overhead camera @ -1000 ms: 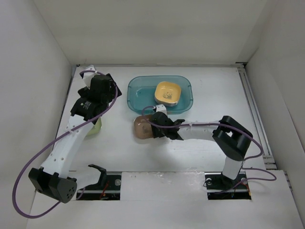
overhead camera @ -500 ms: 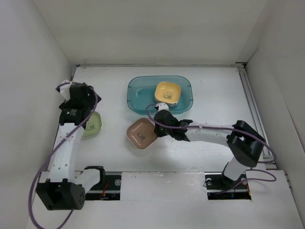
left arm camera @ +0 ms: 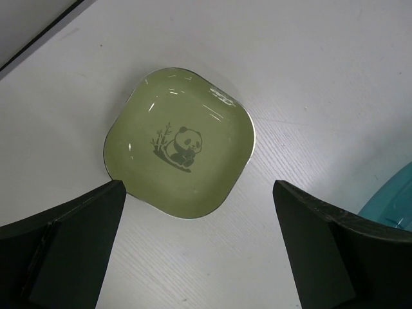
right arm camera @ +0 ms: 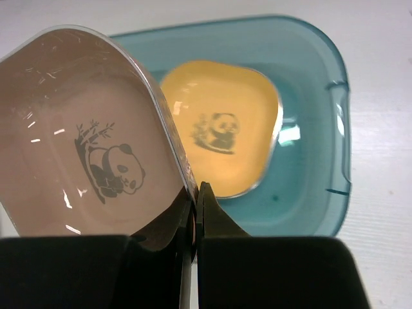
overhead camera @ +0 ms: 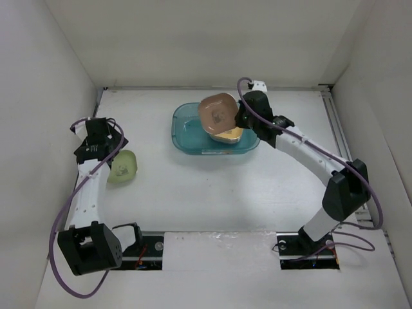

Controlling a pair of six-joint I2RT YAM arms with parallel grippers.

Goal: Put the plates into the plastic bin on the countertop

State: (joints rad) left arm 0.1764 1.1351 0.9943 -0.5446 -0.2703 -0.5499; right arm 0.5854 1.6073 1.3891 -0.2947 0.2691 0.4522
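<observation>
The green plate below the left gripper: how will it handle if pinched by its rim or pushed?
The green plate looks rigid, its rim crisp, so it likely won't flex. Its glossy, highlight-streaked surface suggests it may slip in a rim pinch. Lying flat on the countertop, low and rounded-square, it would probably slide, not roll or tip.

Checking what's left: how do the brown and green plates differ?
The brown plate is gripped by the right gripper, tilted above the plastic bin; the green plate lies flat on the countertop, ungripped under the open left gripper. Both are rounded squares with panda prints.
</observation>
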